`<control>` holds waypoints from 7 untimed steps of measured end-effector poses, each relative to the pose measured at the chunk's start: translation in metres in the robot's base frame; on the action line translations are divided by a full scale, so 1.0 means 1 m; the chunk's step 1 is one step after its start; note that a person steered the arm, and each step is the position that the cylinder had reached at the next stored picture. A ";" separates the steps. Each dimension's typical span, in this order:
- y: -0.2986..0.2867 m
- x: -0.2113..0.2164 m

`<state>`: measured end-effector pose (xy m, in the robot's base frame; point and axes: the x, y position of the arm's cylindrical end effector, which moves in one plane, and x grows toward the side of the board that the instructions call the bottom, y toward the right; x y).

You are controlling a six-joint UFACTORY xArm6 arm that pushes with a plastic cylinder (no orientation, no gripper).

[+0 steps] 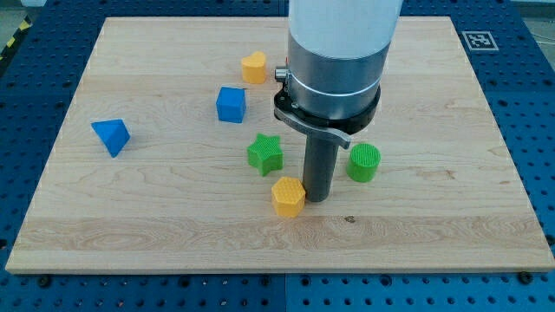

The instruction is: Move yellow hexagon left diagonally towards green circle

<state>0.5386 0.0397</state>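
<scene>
Board: pale wooden board (pixel 156 234) lying on a blue perforated table (pixel 529 104).
Arm: white and grey cylinder ending in a straight dark rod.
My tip (pixel 316 199): touching the board, just right of the yellow hexagon block (pixel 288 196), touching or nearly so.
Green cylinder block (pixel 364 162): right of the rod, near it.
Green star block (pixel 265 154): just beyond and left of the hexagon.
Blue cube block (pixel 231 104): further back, left.
Yellow heart-like block (pixel 254 67): far, near the arm.
Blue triangular block (pixel 111 136): far left, well apart.
</scene>
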 end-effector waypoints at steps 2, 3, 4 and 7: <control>0.000 0.042; 0.000 0.067; -0.004 0.076; -0.087 0.054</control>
<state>0.5923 -0.0470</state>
